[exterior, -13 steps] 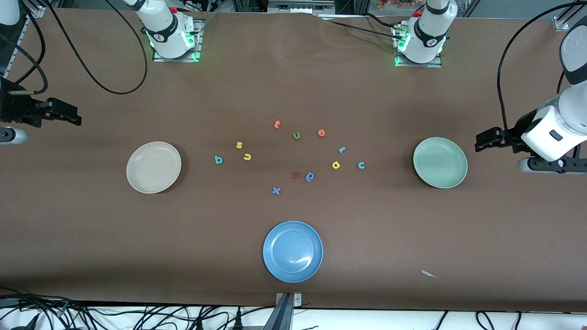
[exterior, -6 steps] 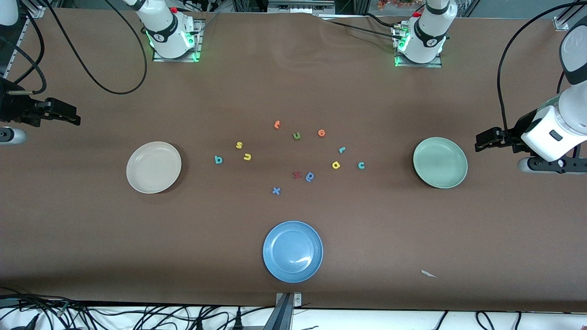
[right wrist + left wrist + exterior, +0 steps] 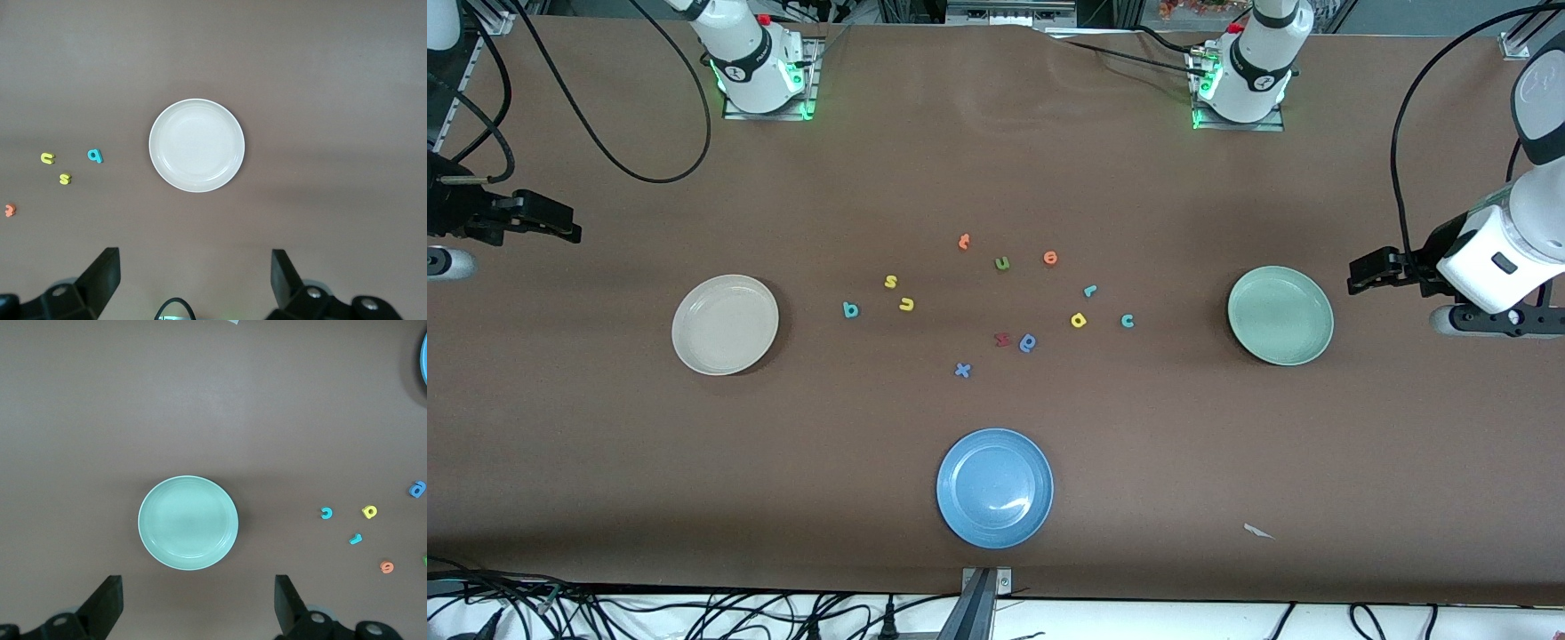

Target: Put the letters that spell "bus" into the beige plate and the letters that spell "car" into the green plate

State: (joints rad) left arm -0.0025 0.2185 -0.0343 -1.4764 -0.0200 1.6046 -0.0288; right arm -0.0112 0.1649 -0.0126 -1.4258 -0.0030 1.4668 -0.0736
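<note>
Letters: twelve loose on table (image 3: 996, 160); three plates, all bare.

Front camera high, facing robot bases; wrist cameras look straight down, left sharing 2 plates (image 3: 1280, 316) with front, right 1.

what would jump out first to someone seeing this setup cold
A scatter of tiny coloured foam letters at the middle of the brown table, ringed by three plates: the beige plate toward the right arm's end, the green plate toward the left arm's end, and a blue plate nearest the front camera. All three plates hold nothing. The left gripper and right gripper wait open at the table's ends.
</note>
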